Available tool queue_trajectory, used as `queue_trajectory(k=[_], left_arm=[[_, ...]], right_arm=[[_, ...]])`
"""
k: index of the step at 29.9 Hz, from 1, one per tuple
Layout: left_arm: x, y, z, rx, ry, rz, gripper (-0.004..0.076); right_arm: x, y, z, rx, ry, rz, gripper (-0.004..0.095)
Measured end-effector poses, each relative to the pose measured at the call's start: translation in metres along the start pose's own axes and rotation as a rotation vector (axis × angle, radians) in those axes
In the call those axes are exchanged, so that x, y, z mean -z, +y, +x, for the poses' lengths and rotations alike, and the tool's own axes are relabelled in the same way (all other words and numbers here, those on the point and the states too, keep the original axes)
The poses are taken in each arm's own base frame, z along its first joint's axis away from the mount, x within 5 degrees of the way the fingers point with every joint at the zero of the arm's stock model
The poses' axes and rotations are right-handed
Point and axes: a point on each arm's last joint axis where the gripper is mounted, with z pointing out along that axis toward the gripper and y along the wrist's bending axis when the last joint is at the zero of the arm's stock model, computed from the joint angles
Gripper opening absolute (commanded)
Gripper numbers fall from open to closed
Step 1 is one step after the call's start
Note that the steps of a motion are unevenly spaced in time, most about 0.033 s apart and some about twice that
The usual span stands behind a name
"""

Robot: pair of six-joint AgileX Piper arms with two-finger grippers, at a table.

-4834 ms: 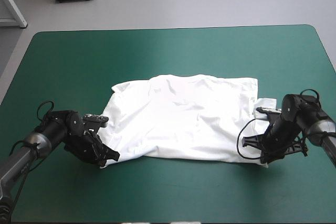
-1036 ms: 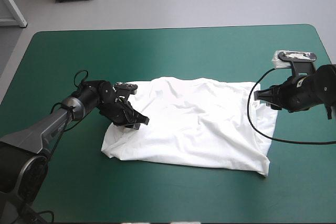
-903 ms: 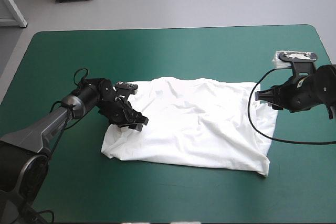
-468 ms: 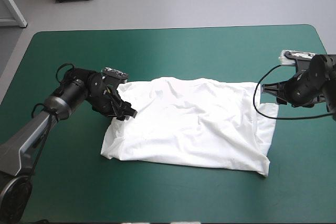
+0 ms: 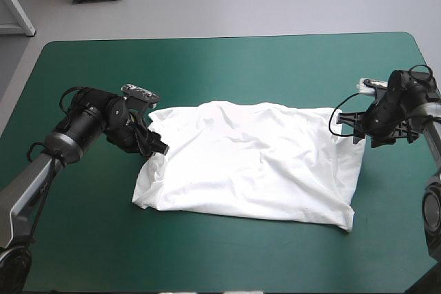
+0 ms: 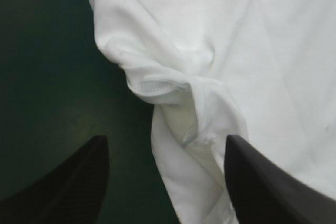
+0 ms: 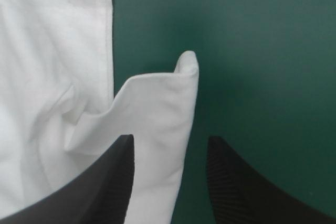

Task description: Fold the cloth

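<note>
The white T-shirt [image 5: 248, 163] lies folded in a broad rectangle in the middle of the table, with soft creases. My left gripper [image 5: 160, 149] is at its far left corner, raised over the cover. In the left wrist view that gripper [image 6: 165, 140] is open, and a rumpled hem fold [image 6: 173, 85] lies loose between and ahead of its fingers. My right gripper [image 5: 348, 129] is at the shirt's far right corner. It too is open [image 7: 170, 137], with a flat sleeve flap [image 7: 157, 108] lying between its fingers, clear of one of them.
The teal-green cover [image 5: 227, 74] shows all round the shirt, widest at the left side, with narrower bands along the far and near edges [image 5: 227, 259].
Earlier both grippers were at the shirt's near corners; now they are at its far corners. Just before now the left arm drew back leftward off the shirt, and the right wrist sank closer to the table.
</note>
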Motion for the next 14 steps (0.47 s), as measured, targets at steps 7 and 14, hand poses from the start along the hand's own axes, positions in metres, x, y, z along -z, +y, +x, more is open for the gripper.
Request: queue_trajectory(k=[7,14], left_arm=[[0.000,0.000,0.000,0.001,0.000,-0.004,0.0436],[0.000,0.000,0.002,0.002,0.018,-0.002,0.0363]], right_arm=[[-0.039,-0.001,-0.008,-0.005,0.065,0.009,0.0412],[-0.050,-0.002,-0.011,-0.003,0.064,0.015,0.0412]])
